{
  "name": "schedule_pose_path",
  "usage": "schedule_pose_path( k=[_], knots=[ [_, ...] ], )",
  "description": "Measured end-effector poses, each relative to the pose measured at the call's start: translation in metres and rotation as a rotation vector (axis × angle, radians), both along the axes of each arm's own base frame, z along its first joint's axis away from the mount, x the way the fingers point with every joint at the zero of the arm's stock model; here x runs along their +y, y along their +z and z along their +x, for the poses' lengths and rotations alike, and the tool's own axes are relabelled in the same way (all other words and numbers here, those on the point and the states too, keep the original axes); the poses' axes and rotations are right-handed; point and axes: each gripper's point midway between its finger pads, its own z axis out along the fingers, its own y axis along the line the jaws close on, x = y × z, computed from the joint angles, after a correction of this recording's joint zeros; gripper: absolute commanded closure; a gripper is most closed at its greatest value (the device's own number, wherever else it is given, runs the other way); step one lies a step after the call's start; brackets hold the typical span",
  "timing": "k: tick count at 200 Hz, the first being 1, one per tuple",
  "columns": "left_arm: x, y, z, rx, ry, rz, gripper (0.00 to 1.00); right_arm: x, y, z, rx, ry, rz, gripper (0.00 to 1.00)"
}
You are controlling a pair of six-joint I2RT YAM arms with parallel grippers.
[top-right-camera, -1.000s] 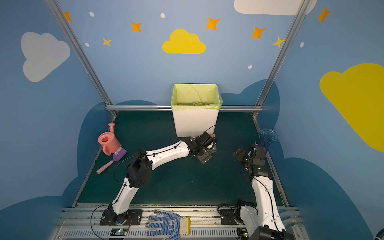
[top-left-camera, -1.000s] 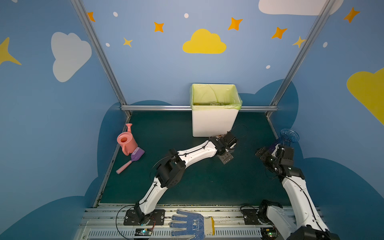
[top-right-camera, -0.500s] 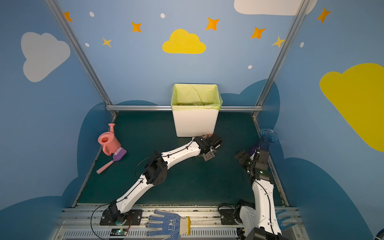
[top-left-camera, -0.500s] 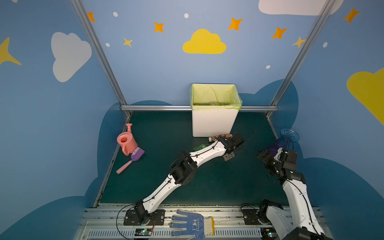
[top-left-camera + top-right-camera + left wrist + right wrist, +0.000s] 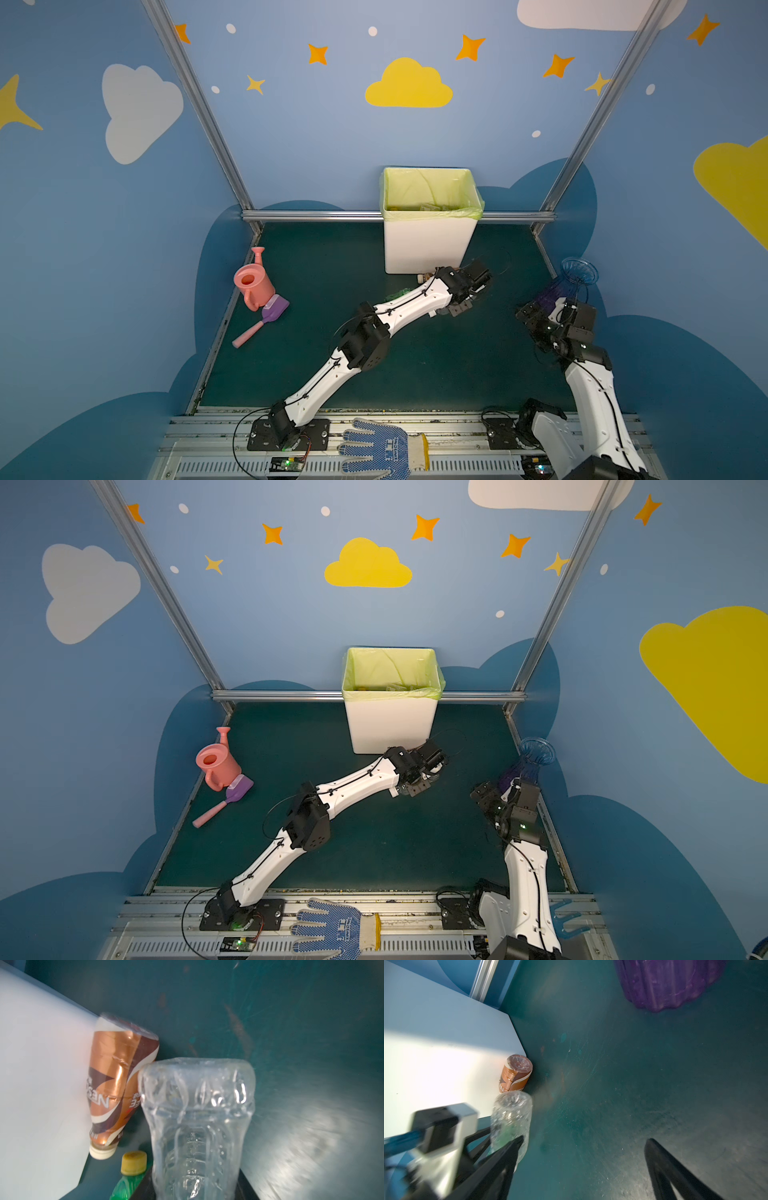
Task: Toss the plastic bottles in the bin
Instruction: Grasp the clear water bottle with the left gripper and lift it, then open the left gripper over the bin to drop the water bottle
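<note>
Left wrist view: a clear bottle [image 5: 197, 1122] is pinched round its middle by the left gripper [image 5: 471, 293], low beside the bin [image 5: 428, 249], likely for lifting over the rim. The right gripper [image 5: 586, 1139] is held spread and empty, well apart, leaving room.

I am seeing a white bin [image 5: 428, 245] wearing a lime-green liner [image 5: 432, 193] at upper centre in both top views, on a dark teal mat [image 5: 316, 266]. In the left wrist view I am looking at a clear ribbed bottle [image 5: 197, 1122], a copper-and-brown labelled bottle [image 5: 116, 1088] with a cream cap [image 5: 101, 1152], and a green bottle [image 5: 122, 1187] with a yellow cap [image 5: 134, 1162].
</note>
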Motion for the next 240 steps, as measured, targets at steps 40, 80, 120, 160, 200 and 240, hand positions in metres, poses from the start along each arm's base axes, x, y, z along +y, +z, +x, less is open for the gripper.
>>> schedule_pose_path(
  k=[40,80,120,160,200,240],
  knots=[
    [0.006,0.162,-0.018,-0.146,-0.042,-0.304,0.61,0.004,0.001,0.005,-0.01,0.002,0.04,0.06],
    [0.089,0.422,-0.04,-0.572,-0.042,-0.797,0.58,0.01,-0.004,0.013,0.008,0.018,0.101,0.06],
    [0.217,0.57,-0.057,-0.953,0.055,-1.098,0.53,0.013,0.003,0.02,-0.027,0.028,0.13,0.06],
    [0.2,0.555,0.031,-0.891,0.135,-1.2,0.47,0.014,0.012,0.019,-0.058,0.029,0.123,0.06],
    [0.131,0.36,0.18,-0.546,0.347,-1.027,0.04,0.013,0.022,0.012,-0.086,0.029,0.098,0.05],
    [0.125,0.292,0.189,-0.386,0.428,-0.931,0.0,0.014,0.023,0.011,-0.091,0.031,0.096,0.05]
  ],
)
